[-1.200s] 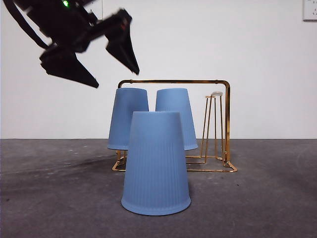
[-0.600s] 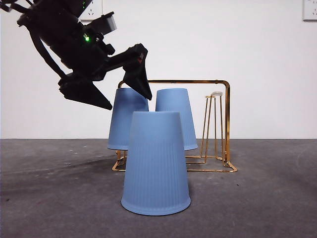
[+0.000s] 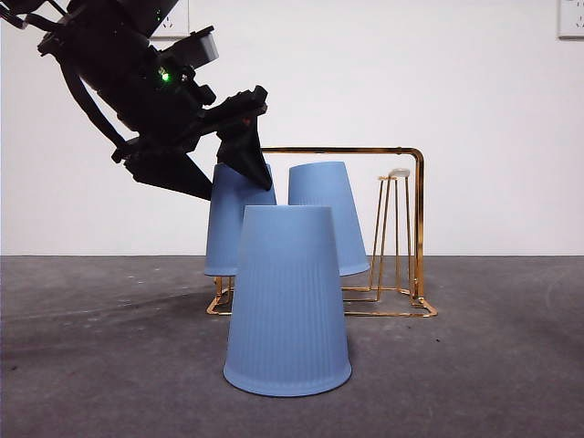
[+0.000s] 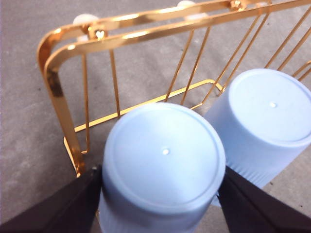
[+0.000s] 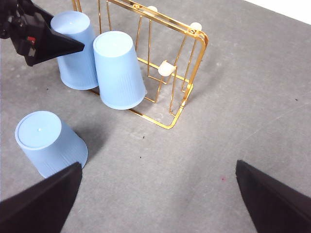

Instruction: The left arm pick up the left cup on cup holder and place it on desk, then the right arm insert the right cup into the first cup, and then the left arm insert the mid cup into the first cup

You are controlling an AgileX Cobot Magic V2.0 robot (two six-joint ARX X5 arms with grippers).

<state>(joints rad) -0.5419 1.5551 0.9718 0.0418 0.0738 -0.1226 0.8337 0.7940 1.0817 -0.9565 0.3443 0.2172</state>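
Observation:
The gold wire cup holder (image 3: 420, 228) stands on the dark grey desk (image 3: 493, 365). Two upturned blue cups sit on its pegs: a left cup (image 3: 224, 237) and a middle cup (image 3: 319, 187). Its right peg is bare. A third blue cup (image 3: 287, 301) stands upturned on the desk in front. My left gripper (image 3: 239, 192) straddles the top of the left cup (image 4: 165, 150), with a jaw pressed on each side. The middle cup (image 4: 272, 111) stands beside it. My right gripper (image 5: 158, 194) is open and empty, high above the desk, off to the side of the holder (image 5: 187, 87).
A white wall stands behind the desk, with sockets at the upper left and at the upper right (image 3: 570, 18). The right wrist view shows the desk cup (image 5: 46, 141) standing apart from the holder, and the left gripper (image 5: 39, 41) at the far cup (image 5: 77, 48).
The left gripper came down from the upper left onto the left cup's top. That cup and its neighbour shifted slightly to the right.

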